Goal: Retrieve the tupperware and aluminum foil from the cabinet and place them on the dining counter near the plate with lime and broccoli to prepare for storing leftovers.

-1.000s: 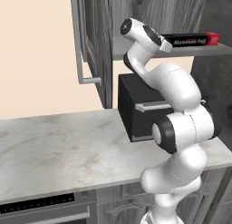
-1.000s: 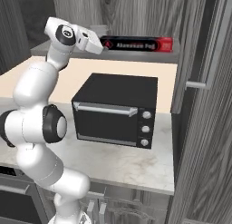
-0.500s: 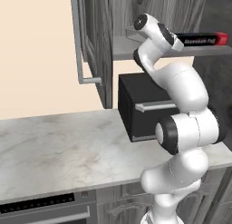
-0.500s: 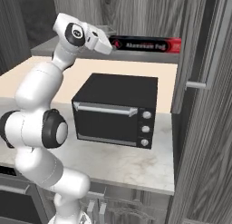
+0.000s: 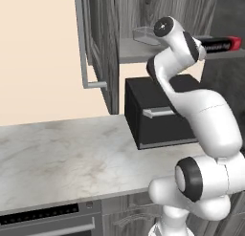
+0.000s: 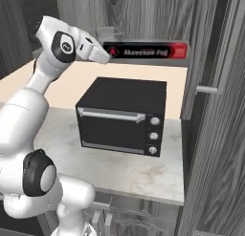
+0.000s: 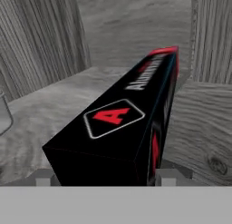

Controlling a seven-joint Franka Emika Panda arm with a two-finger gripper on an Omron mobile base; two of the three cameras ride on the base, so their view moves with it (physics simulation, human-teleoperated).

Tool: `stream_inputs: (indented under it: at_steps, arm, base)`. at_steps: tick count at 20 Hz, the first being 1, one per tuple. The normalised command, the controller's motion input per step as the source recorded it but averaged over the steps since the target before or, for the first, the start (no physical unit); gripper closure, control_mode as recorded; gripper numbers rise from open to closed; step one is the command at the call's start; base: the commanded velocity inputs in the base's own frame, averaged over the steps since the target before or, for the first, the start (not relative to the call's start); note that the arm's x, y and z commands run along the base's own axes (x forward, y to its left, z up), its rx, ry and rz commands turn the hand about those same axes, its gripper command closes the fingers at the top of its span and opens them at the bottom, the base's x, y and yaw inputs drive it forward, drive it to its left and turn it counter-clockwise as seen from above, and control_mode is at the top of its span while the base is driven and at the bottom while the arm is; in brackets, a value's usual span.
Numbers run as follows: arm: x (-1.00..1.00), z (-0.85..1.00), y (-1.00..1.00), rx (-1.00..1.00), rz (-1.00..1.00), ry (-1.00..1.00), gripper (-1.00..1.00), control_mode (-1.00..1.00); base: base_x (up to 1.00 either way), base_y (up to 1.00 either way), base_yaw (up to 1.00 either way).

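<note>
The aluminum foil box is being drawn off the open cabinet's shelf, above the black toaster oven on the desk. The gripper straddles its near end, jaws holding it on either side. A clear tupperware sits empty behind.

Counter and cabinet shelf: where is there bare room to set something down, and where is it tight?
The marble counter lies bare left of the toaster oven, with a narrower strip in front of it. The cabinet shelf is crowded: the foil box being drawn out between the gripper fingers, the clear tupperware beside it.
</note>
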Motion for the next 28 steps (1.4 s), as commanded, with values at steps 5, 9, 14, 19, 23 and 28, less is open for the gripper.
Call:
stream_inputs:
  at_steps: [5, 9, 14, 19, 23, 28]
  arm:
    - [-1.0, 0.0, 0.48, -0.03, 0.21, 0.05, 1.0, -1.0]
    - [-1.0, 0.0, 0.42, 0.0, 0.03, 0.15, 1.0, -1.0]
    - [-1.0, -0.01, 0.14, 0.08, -0.17, 0.2, 1.0, -1.0]
    - [-0.87, -0.3, -0.02, 0.2, -0.1, 0.36, 1.0, -1.0]
    - [-0.4, -0.97, -0.29, 0.35, 0.31, 0.28, 1.0, -1.0]
    - [-0.49, -0.93, -0.08, 0.29, 0.55, 0.24, 1.0, -1.0]
  base:
    - [0.0, 0.0, 0.0]
    - [0.0, 0.0, 0.0]
    - [0.0, 0.0, 0.0]
    - [0.0, 0.0, 0.0]
    - [0.0, 0.0, 0.0]
    - [0.0, 0.0, 0.0]
